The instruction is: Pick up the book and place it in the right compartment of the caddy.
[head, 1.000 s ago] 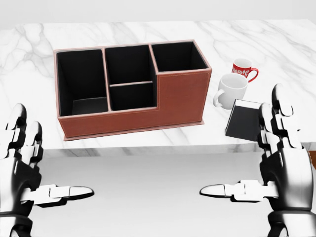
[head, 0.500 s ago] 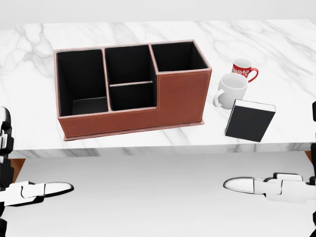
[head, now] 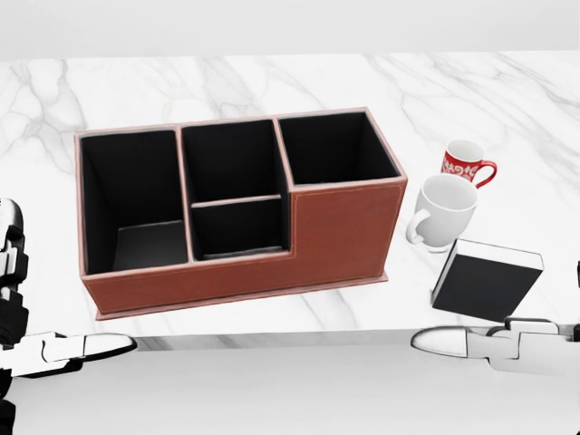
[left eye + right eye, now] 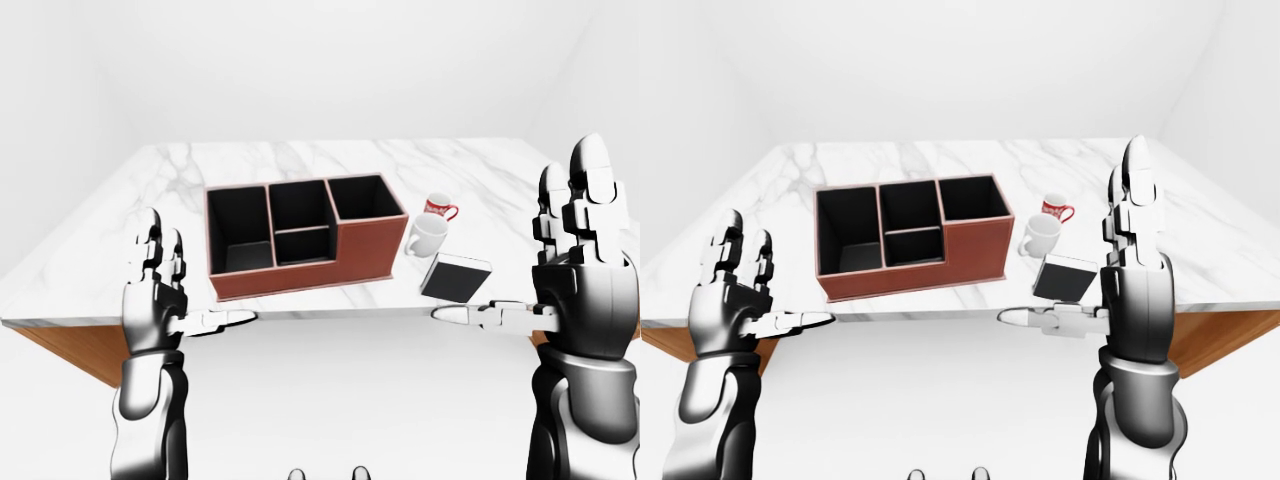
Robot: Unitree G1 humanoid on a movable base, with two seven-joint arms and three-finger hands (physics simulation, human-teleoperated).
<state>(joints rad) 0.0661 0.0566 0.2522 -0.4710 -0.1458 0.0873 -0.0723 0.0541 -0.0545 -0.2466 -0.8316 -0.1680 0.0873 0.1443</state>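
While both hands stayed splayed and empty, nothing was done yet: book (image 3: 488,280) lay on the tabletop (image 3: 272,82) right of the caddy (image 3: 237,208), beside white mug (image 3: 444,207). Right hand (image 4: 585,260) near it; left hand (image 4: 155,290) idle. Grasp and placing remained.

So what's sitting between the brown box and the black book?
The white mug stands between the caddy and the book, seen in the head view.
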